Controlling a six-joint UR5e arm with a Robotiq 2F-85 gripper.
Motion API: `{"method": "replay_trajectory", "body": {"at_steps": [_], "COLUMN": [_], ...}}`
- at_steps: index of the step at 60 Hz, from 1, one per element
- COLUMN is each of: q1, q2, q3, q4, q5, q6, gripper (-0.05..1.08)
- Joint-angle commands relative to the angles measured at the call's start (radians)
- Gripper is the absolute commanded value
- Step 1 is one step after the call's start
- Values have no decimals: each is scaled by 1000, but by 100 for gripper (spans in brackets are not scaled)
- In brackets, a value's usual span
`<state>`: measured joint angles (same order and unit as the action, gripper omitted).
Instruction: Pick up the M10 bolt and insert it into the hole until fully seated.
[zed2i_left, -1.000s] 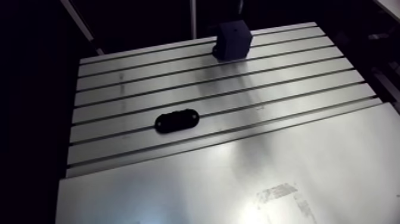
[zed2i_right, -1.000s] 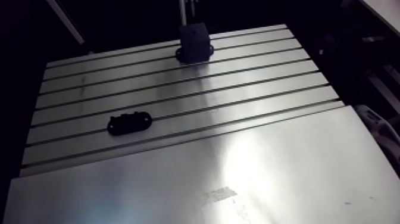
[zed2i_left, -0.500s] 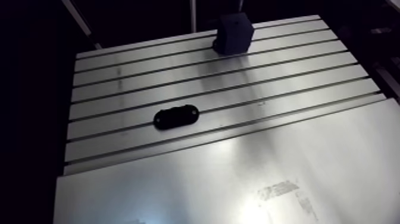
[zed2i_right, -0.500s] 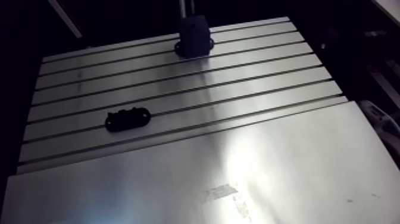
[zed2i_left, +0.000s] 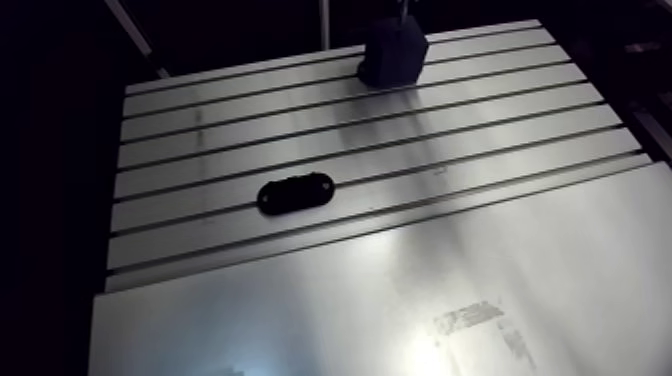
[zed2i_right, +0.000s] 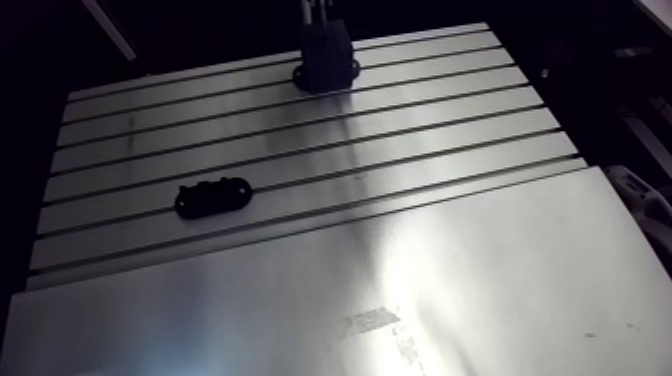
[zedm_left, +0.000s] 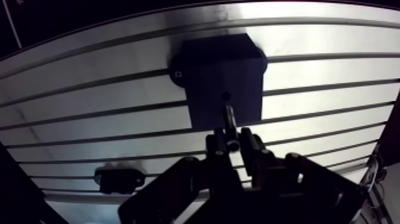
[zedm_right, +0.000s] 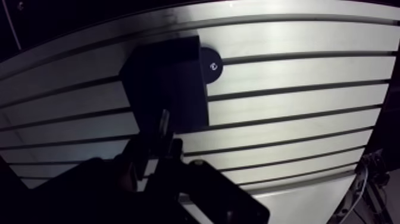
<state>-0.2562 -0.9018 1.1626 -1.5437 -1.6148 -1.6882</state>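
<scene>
One M10 bolt (zedm_left: 229, 121) is pinched between my jaws. They are closed on its head end, and the two fingers (zedm_left: 252, 147) stand apart only as far as the bolt keeps them. Its pale shank sticks out ahead of the fingers and points at the top face of a dark block (zedm_left: 223, 77).

In the wrist view the hole (zedm_left: 225, 95) shows as a small dark dot on that face. It lies just beyond the bolt's tip and close to in line with the shank. The tip looks near the hole but short of it, and I cannot tell how much height separates the two. The block has a small round flange (zedm_right: 209, 65) at its foot, which rests flat on the worktop (zed2i_left: 200, 150) with a screw head in its middle.

The arm view places the block at the far edge of the slotted worktop, sitting across the slots there. My wrist comes down onto it from above and is mostly out of sight.

A black oval plate (zed2i_left: 295, 194) lies flat on the worktop, well apart from the block, on the near side and off to one side. It straddles one of the slots, and nothing touches it. Nearer to my base, a smooth metal sheet (zed2i_left: 450, 290) covers the slots and carries a scuffed patch.
</scene>
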Motion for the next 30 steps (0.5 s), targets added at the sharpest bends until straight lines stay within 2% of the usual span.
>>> {"method": "replay_trajectory", "body": {"at_steps": [1, 30], "q1": [0, 0], "q2": [1, 2], "q3": [2, 4], "q4": [-2, -5], "q5": [-1, -7], "q6": [0, 2], "gripper": [107, 107]}}
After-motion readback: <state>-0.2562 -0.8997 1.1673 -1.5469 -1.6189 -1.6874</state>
